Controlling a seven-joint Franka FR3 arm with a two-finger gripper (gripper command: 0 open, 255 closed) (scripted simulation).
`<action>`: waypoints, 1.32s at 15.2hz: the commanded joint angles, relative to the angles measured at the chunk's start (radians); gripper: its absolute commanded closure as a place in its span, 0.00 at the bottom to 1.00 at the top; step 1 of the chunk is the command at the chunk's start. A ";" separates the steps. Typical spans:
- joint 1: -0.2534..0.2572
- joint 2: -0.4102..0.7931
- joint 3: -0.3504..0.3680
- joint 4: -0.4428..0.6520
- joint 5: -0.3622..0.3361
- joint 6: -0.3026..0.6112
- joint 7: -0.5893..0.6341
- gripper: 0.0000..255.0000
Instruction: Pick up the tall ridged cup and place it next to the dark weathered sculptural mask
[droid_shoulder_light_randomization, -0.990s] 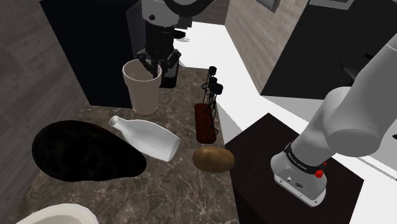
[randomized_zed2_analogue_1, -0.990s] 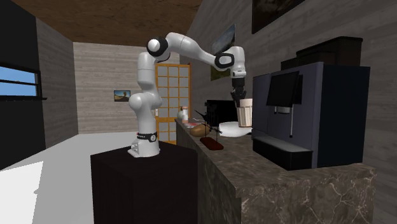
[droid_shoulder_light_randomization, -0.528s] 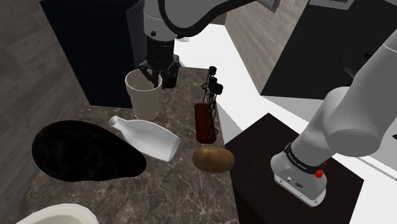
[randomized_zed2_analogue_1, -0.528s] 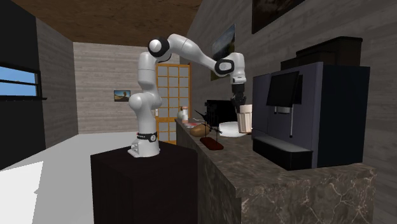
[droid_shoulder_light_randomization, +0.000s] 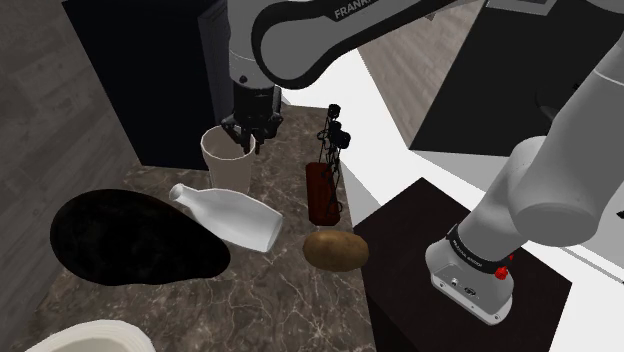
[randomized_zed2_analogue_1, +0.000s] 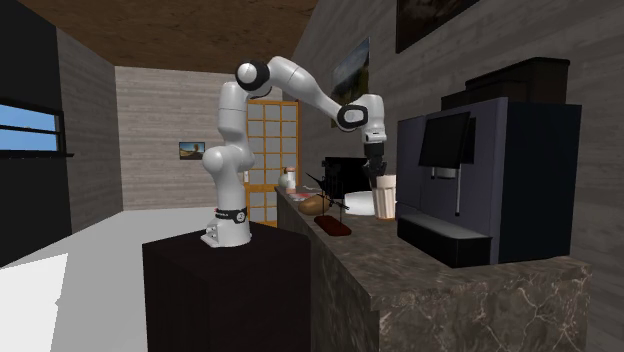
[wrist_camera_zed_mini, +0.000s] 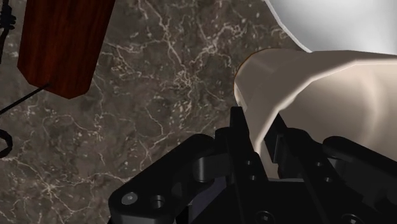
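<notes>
- The all-black gripper (droid_shoulder_light_randomization: 247, 138) pinches the rim of the tall cream cup (droid_shoulder_light_randomization: 228, 162). One finger is inside the cup and the other is outside, and they squeeze the cup's wall between them.
- The cup stands upright at the far end of the dark marble worktop (droid_shoulder_light_randomization: 280, 300), just beside the big dark coffee machine (droid_shoulder_light_randomization: 150, 80). I cannot tell if the cup's bottom touches the worktop.
- A white bottle (droid_shoulder_light_randomization: 232, 217) lies on its side in the middle of the worktop. Its thin neck end is just by the bottom of the cup.
- The big black rounded mask (droid_shoulder_light_randomization: 130, 238) lies flat along the worktop's edge by the wall. The cup is apart from it, and the bottle's neck end comes close to the mask's side.
- A dark red block (droid_shoulder_light_randomization: 322, 192) sits near the worktop's edge that faces the stand. A thin black wire figure (droid_shoulder_light_randomization: 335, 135) stands up from it.
- A brown potato (droid_shoulder_light_randomization: 335, 250) lies by that same edge, close to the red block and the bottle's fat end.
- A white round bowl (droid_shoulder_light_randomization: 95, 338) sits at the worktop's near corner on the wall side, past the mask.
- The white arm (droid_shoulder_light_randomization: 560, 190) rises from the dark box stand (droid_shoulder_light_randomization: 420, 235) and bends over the worktop to the cup.
</notes>
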 joint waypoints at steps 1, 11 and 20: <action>0.001 0.003 0.000 -0.005 -0.001 0.009 0.001 1.00; 0.001 0.003 0.000 -0.005 -0.001 0.009 0.001 0.00; -0.005 -0.058 -0.002 0.055 0.018 -0.110 -0.012 0.00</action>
